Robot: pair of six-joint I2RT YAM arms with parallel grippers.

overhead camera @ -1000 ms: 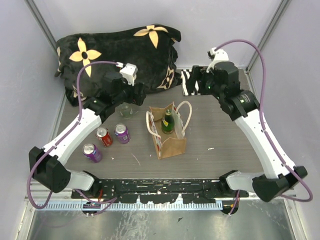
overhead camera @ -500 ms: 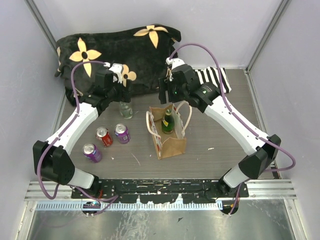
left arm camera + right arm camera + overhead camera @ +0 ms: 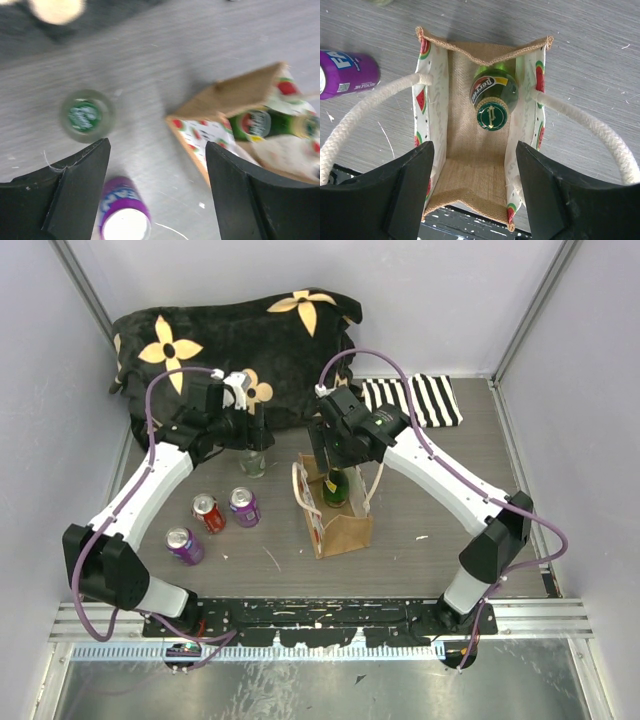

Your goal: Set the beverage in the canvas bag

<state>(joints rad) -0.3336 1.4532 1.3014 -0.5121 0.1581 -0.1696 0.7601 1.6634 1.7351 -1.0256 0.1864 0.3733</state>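
Note:
The tan canvas bag (image 3: 340,520) with cream rope handles stands open mid-table, and a green glass bottle (image 3: 336,483) stands upright inside it. My right gripper (image 3: 335,455) hovers open just above the bag's mouth. In the right wrist view the bottle's green cap (image 3: 491,115) and the bag's floor (image 3: 470,170) show between the open jaws of the right gripper (image 3: 475,192), which is empty. My left gripper (image 3: 248,435) is open and empty above a clear bottle (image 3: 252,462) left of the bag. In the left wrist view that bottle (image 3: 85,115) lies ahead of the left finger of the left gripper (image 3: 157,192).
A red can (image 3: 208,513) and two purple cans (image 3: 244,507) (image 3: 184,545) stand left of the bag. A black plush with yellow flowers (image 3: 240,350) fills the back left. A striped cloth (image 3: 420,400) lies at the back right.
My right arm has swung from the back right to a spot over the bag's mouth. My left gripper has shifted a little left, staying above the clear bottle.

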